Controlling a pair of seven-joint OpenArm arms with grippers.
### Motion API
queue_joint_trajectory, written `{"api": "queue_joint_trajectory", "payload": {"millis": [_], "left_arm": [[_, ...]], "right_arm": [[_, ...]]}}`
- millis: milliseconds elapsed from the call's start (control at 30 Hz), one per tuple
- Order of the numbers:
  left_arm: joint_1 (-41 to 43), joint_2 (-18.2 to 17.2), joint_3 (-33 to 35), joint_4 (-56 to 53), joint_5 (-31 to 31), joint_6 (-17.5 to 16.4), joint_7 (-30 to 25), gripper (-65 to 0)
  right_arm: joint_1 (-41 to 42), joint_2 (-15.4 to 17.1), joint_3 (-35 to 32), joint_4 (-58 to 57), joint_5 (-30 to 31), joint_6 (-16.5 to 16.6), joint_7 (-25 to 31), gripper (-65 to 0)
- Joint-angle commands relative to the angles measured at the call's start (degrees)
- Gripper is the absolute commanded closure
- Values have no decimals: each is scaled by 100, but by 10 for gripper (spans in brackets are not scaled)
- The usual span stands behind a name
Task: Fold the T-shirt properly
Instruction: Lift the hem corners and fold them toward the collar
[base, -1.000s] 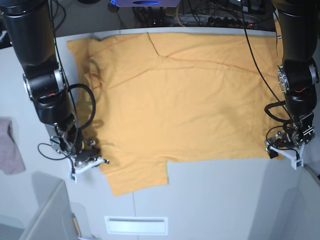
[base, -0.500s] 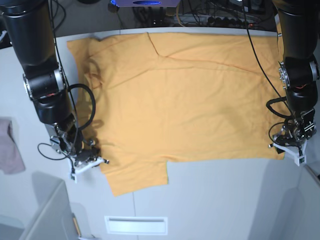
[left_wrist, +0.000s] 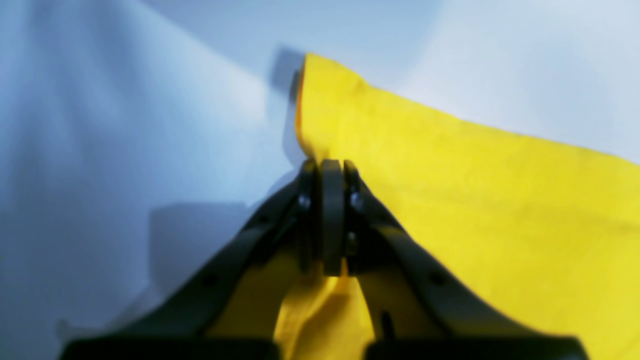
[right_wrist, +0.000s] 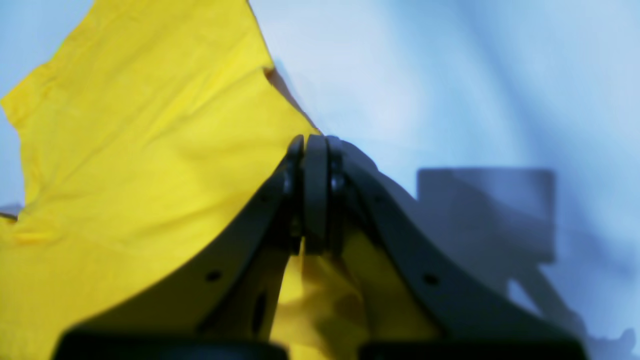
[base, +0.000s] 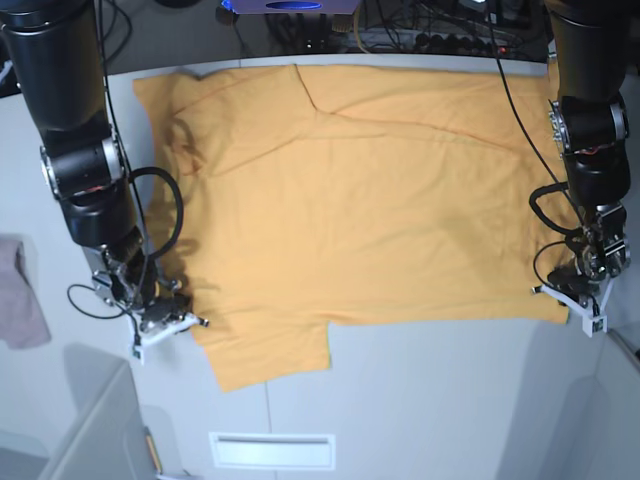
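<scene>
A pale grey tabletop (base: 420, 400) takes up most of the room here. At its far left edge a small pinkish-mauve cloth (base: 18, 295) hangs, partly cut off. Near the front edge a long white rectangular slot (base: 272, 450) is set into the surface. Along the back, past the far edge, lies a dark tangle of cables and equipment (base: 420, 35).

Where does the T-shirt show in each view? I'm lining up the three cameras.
Base: the T-shirt lies spread across the table's middle, a sleeve jutting toward the near edge.
Left wrist: its edge fills the right half, pinched in the left hand.
Right wrist: it fills the left half, its edge pinched in the right hand.
Shared landmark: the pale table, beside the cloth in every view.
</scene>
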Motion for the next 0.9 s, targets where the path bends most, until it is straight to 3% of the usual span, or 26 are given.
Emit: {"api": "queue_joint_trajectory", "payload": {"millis": [0,233,433,667,867], "left_arm": [[-81,-104,-30,284,-54,-12,-123,0],[288,-104,-30,785,-133,-12,-114,0],[825,-271,23,1593,-1539,-12,-105,0],[1141,-333,-21,1989,-2120,-12,-105,0],[1607,-333,-21,2789,-2243,-12,-96,0]], "right_arm": [[194,85,24,64,-7,-13,35,0],[-272,349,41,1189,80,-30,-18,0],[-685,674,41,2103,757,-30,-159,0],[-1037,947,41,2807,1056,-30,-185,0],[-1573,1043,727,3484,1065,-39,-431,0]]}}
